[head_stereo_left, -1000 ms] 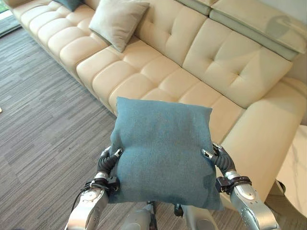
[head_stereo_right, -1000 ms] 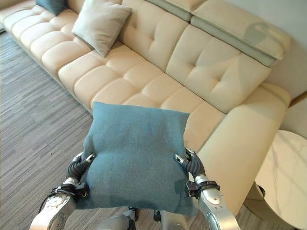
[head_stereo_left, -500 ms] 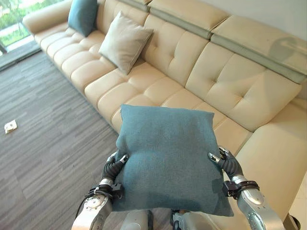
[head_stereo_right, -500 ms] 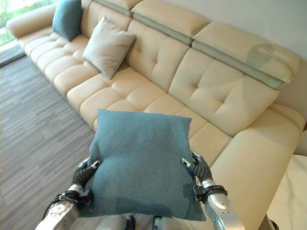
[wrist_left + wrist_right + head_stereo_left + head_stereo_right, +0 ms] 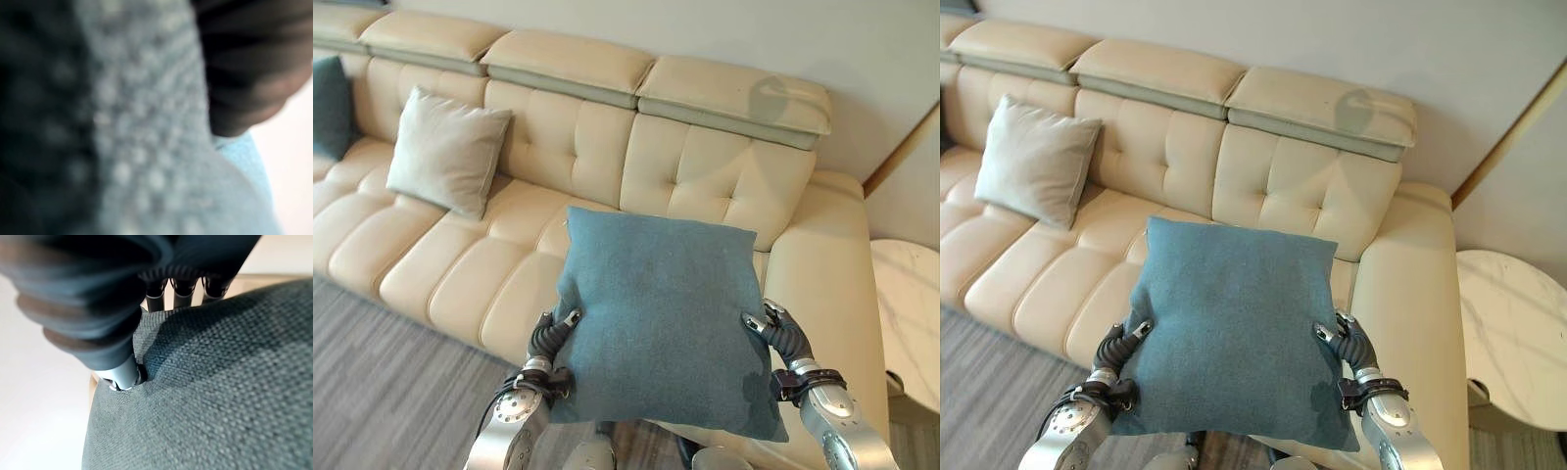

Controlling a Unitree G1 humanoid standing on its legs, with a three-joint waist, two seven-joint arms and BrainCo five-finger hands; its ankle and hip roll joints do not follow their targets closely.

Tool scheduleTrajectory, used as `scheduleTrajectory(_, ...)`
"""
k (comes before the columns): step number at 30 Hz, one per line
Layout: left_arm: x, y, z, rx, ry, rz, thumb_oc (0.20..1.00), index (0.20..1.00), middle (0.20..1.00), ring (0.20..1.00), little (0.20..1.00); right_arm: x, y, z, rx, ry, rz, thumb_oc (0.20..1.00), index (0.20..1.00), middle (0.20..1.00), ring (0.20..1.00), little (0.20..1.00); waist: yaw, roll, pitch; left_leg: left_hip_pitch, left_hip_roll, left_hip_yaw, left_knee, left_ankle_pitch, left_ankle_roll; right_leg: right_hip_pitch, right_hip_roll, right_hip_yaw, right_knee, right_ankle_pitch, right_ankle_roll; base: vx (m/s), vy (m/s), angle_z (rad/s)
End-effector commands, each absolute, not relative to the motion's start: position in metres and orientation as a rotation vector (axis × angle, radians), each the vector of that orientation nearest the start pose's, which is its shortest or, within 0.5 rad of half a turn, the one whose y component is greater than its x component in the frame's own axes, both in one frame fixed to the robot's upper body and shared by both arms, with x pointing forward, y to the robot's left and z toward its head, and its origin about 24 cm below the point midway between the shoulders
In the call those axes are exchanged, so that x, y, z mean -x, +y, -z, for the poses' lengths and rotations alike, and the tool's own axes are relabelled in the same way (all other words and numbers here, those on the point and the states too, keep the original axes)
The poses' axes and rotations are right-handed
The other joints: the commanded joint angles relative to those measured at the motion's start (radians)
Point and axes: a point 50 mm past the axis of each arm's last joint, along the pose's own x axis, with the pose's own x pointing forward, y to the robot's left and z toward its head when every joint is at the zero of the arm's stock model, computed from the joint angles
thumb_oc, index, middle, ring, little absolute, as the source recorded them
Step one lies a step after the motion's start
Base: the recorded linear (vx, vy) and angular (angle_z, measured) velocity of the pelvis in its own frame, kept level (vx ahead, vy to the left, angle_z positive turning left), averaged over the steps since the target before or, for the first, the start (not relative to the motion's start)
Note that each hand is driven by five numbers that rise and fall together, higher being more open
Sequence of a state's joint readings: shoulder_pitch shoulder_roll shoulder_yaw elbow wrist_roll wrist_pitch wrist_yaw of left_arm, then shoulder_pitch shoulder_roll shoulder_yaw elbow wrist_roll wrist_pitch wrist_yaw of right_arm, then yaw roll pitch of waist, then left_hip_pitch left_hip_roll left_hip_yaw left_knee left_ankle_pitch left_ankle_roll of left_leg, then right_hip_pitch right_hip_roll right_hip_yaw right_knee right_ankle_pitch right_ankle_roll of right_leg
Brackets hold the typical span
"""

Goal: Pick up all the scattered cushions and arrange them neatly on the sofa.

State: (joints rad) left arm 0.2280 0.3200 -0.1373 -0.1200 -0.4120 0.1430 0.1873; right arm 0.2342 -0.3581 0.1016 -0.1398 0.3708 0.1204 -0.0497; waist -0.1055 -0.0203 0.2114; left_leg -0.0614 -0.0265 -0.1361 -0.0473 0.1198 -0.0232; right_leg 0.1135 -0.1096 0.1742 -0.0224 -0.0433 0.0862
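In the left eye view, both arms reach up from the bottom edge and hold a blue cushion between them, raised in front of the cream sofa and clear of its seat. The left hand sits at the cushion's lower left edge, its thumb lying over the front of the fabric while the fingers go behind, so it pinches that edge. The right hand does the same at the right edge, thumb on the front face and fingers behind. The cushion faces the camera with its upper edge tilted away toward the sofa back. A beige cushion leans against the sofa back on the left part of the seat, and a sliver of another blue cushion shows at the far left edge. A round marble table stands beside the sofa's right armrest. The right eye view gives the same scene, with grey striped floor before the sofa. In the left wrist view, blurred blue weave lies right against the camera beside the dark cover of the hand. In the right wrist view, the thumb presses a dent into the cloth, and the fingers pass behind the cushion's edge.
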Motion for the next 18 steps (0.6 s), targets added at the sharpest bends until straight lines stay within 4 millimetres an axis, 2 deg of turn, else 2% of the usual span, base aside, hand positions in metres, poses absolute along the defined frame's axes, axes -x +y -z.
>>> scheduleTrajectory(1, -0.213, 0.182, -0.037, 0.092, 0.109, -0.022, 0.2, 0.2, 0.2, 0.2, 0.2, -0.214, -0.188, -0.04, -0.012, 0.112, -0.101, 0.2, 0.2, 0.2, 0.2, 0.2, 0.012, 0.025, -0.073, 0.034, 0.032, 0.039, -0.04, -0.079, -0.006, -0.022, 0.054, -0.03, 0.016, -0.074, -0.018, 0.11, 0.311, -0.9)
scheduleTrajectory(2, -0.212, 0.187, -0.037, 0.07, 0.107, -0.033, 0.2, 0.2, 0.2, 0.2, 0.2, -0.217, -0.181, -0.038, -0.021, 0.108, -0.114, 0.2, 0.2, 0.2, 0.2, 0.2, 0.022, 0.021, -0.07, 0.049, 0.028, 0.113, -0.04, -0.104, 0.017, -0.047, 0.031, -0.024, 0.021, -0.059, 0.009, 0.08, 0.266, -1.0)
scheduleTrajectory(3, -0.213, 0.192, -0.039, 0.062, 0.097, -0.053, 0.2, 0.2, 0.2, 0.2, 0.2, -0.22, -0.176, -0.039, -0.031, 0.098, -0.124, 0.2, 0.2, 0.2, 0.2, 0.2, 0.047, 0.02, -0.065, 0.053, 0.038, 0.159, -0.04, -0.116, 0.024, -0.071, 0.017, -0.079, 0.024, -0.052, 0.012, 0.07, 0.262, -1.15)
scheduleTrajectory(4, -0.213, 0.192, -0.039, 0.061, 0.096, -0.053, 0.2, 0.2, 0.2, 0.2, 0.2, -0.22, -0.176, -0.039, -0.031, 0.098, -0.124, 0.2, 0.2, 0.2, 0.2, 0.2, 0.051, 0.02, -0.066, 0.051, 0.04, 0.162, -0.04, -0.115, 0.023, -0.074, 0.018, -0.076, 0.024, -0.049, 0.012, 0.0, 0.073, -1.82)
scheduleTrajectory(5, -0.213, 0.194, -0.039, 0.058, 0.095, -0.06, 0.2, 0.2, 0.2, 0.2, 0.2, -0.222, -0.173, -0.039, -0.037, 0.095, -0.133, 0.2, 0.2, 0.2, 0.2, 0.2, 0.061, 0.019, -0.068, 0.051, 0.044, 0.188, -0.04, -0.122, 0.023, -0.079, 0.012, -0.131, 0.019, -0.042, 0.011, 0.01, 0.048, -1.77)
scheduleTrajectory(6, -0.214, 0.195, -0.041, 0.057, 0.088, -0.069, 0.2, 0.2, 0.2, 0.2, 0.2, -0.225, -0.169, -0.04, -0.044, 0.088, -0.145, 0.2, 0.2, 0.2, 0.2, 0.2, 0.076, 0.017, -0.068, 0.056, 0.049, 0.219, -0.04, -0.131, 0.02, -0.085, 0.0, -0.225, 0.018, -0.036, 0.013, 0.01, 0.077, -1.41)
scheduleTrajectory(7, -0.218, 0.199, -0.044, 0.051, 0.071, -0.086, 0.2, 0.2, 0.2, 0.2, 0.2, -0.229, -0.164, -0.042, -0.044, 0.075, -0.159, 0.2, 0.2, 0.2, 0.2, 0.2, 0.1, 0.016, -0.069, 0.06, 0.057, 0.253, -0.04, -0.139, 0.015, -0.096, -0.017, -0.366, 0.031, -0.031, 0.014, 0.01, 0.092, -0.49)
scheduleTrajectory(8, -0.218, 0.2, -0.043, 0.052, 0.074, -0.092, 0.2, 0.2, 0.2, 0.2, 0.2, -0.232, -0.161, -0.043, -0.04, 0.071, -0.171, 0.2, 0.2, 0.2, 0.2, 0.2, 0.113, 0.017, -0.07, 0.066, 0.057, 0.281, -0.04, -0.145, 0.012, -0.099, -0.026, -0.453, 0.032, -0.024, 0.013, 0.01, 0.081, -1.13)
scheduleTrajectory(9, -0.217, 0.201, -0.042, 0.052, 0.077, -0.094, 0.2, 0.2, 0.2, 0.2, 0.2, -0.233, -0.158, -0.043, -0.039, 0.07, -0.185, 0.2, 0.2, 0.2, 0.2, 0.2, 0.111, 0.016, -0.068, 0.075, 0.056, 0.298, -0.04, -0.15, 0.011, -0.096, -0.025, -0.479, 0.025, -0.02, 0.014, 0.06, 0.103, -1.24)
scheduleTrajectory(10, -0.215, 0.202, -0.039, 0.051, 0.085, -0.093, 0.2, 0.2, 0.2, 0.2, 0.2, -0.234, -0.156, -0.043, -0.036, 0.07, -0.199, 0.2, 0.2, 0.2, 0.2, 0.2, 0.105, 0.012, -0.07, 0.089, 0.051, 0.323, -0.04, -0.155, 0.014, -0.095, -0.022, -0.464, -0.007, 0.009, 0.02, 0.1, 0.091, -1.06)
scheduleTrajectory(12, -0.216, 0.201, -0.037, 0.047, 0.094, -0.089, 0.2, 0.2, 0.2, 0.2, 0.2, -0.234, -0.155, -0.042, -0.042, 0.077, -0.2, 0.2, 0.2, 0.2, 0.2, 0.2, 0.109, 0.006, -0.074, 0.105, 0.048, 0.335, -0.04, -0.166, 0.015, -0.062, -0.027, -0.474, -0.06, 0.027, 0.024, 0.09, 0.049, -0.13)
scheduleTrajectory(18, -0.224, 0.193, -0.038, 0.033, 0.085, -0.098, 0.2, 0.2, 0.2, 0.2, 0.2, -0.244, -0.146, -0.042, -0.046, 0.063, -0.182, 0.2, 0.2, 0.2, 0.2, 0.2, 0.113, 0.002, -0.085, 0.122, 0.043, 0.329, -0.04, -0.177, 0.017, -0.036, -0.039, -0.485, -0.065, 0.008, 0.035, 0.09, 0.006, -0.02)
